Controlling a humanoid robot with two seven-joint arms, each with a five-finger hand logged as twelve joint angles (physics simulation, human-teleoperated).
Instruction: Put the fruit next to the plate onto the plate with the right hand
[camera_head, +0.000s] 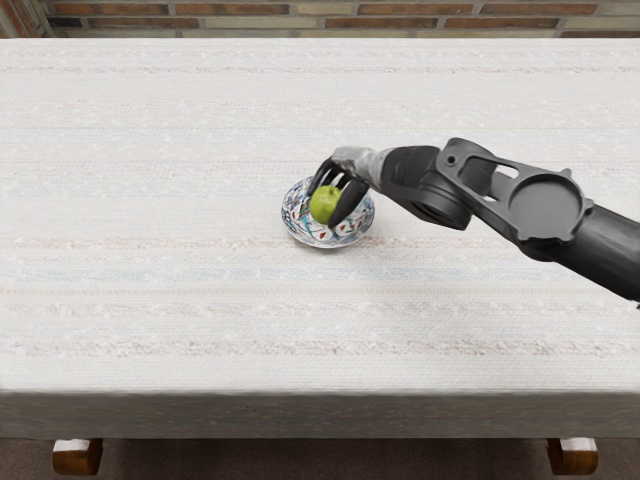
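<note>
The fruit (324, 204), round and green, lies directly under my right robot hand (343, 178), whose fingers curl around it from above, over the middle of the plate (299, 228), so letting go needs no sideways travel.

We find the plate (300, 227) lying on the table (180, 330), the fruit (323, 204) in it. Above the plate is the right hand (341, 186), fingers (351, 200) around the fruit; its arm (540, 210) runs off to the plate's right. Far behind the plate stands a wall (300, 15).
</note>
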